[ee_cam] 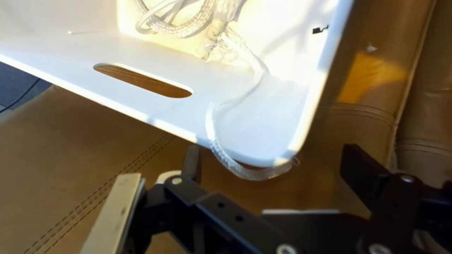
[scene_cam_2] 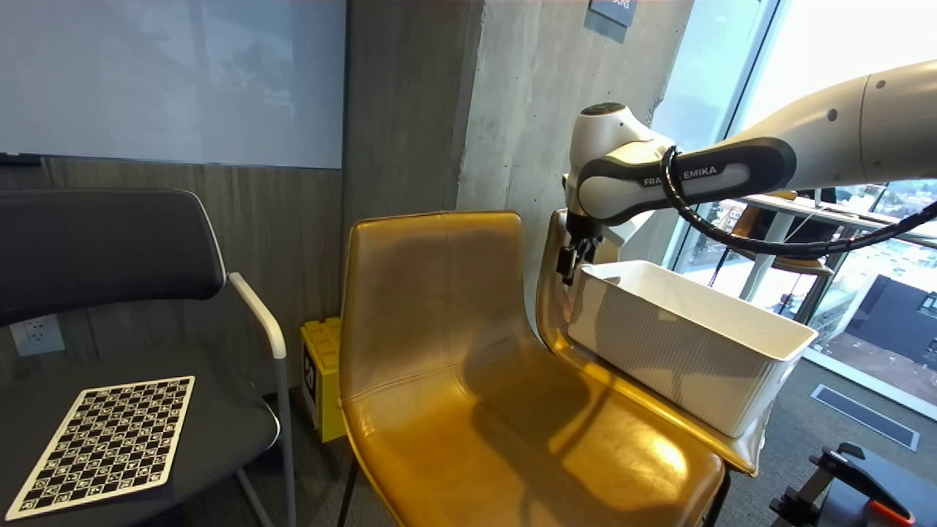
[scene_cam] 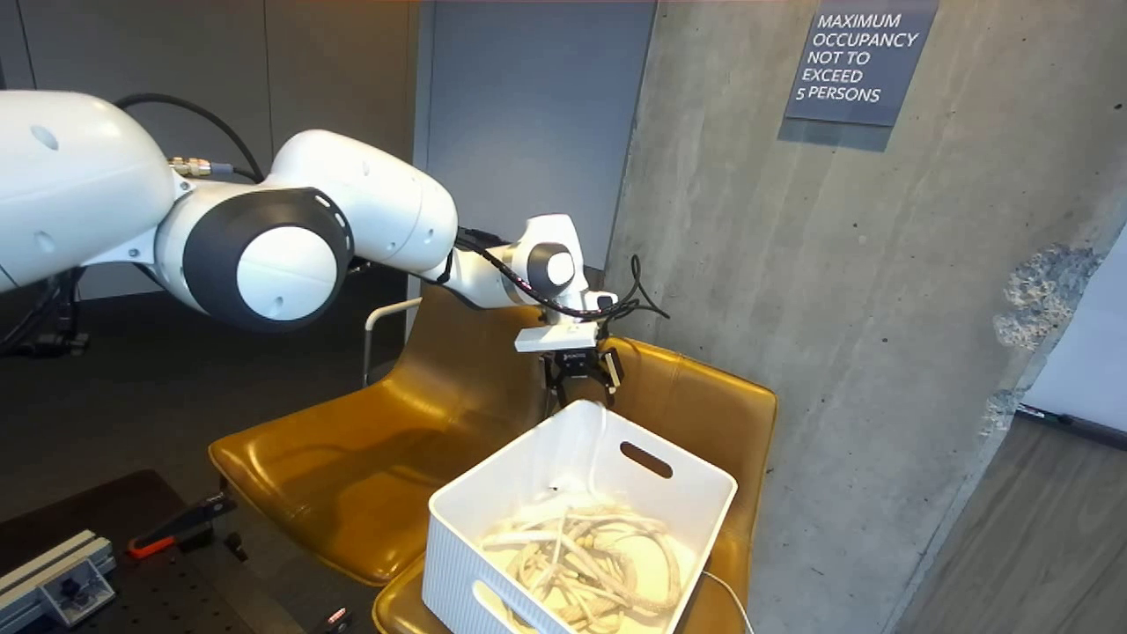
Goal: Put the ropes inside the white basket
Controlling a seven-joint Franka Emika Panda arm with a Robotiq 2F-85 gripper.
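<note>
The white basket point(scene_cam: 467, 563) stands on a tan chair seat and also shows in an exterior view point(scene_cam_2: 673, 351) and the wrist view point(ee_cam: 243, 134). The ropes point(scene_cam: 581, 563) lie mostly in a cream tangle on its floor, also visible in the wrist view point(ee_cam: 180, 30); the basket wall hides them in an exterior view. One strand runs up the inner wall and hangs over the rim at a corner, its loop outside. My gripper point(ee_cam: 272, 165) is open and empty, its fingers apart around that corner and strand. It shows in both exterior views point(scene_cam: 579, 387) point(scene_cam_2: 573, 263), just beyond the rim.
A second tan chair point(scene_cam_2: 439, 424) stands beside the basket's chair point(scene_cam: 704, 379). A concrete wall point(scene_cam: 845, 291) rises behind. A thin white cord point(scene_cam: 731, 599) lies outside the basket. A dark chair point(scene_cam_2: 212, 424) holds a patterned board point(scene_cam_2: 110, 439). Tools point(scene_cam: 180, 526) lie on a dark table.
</note>
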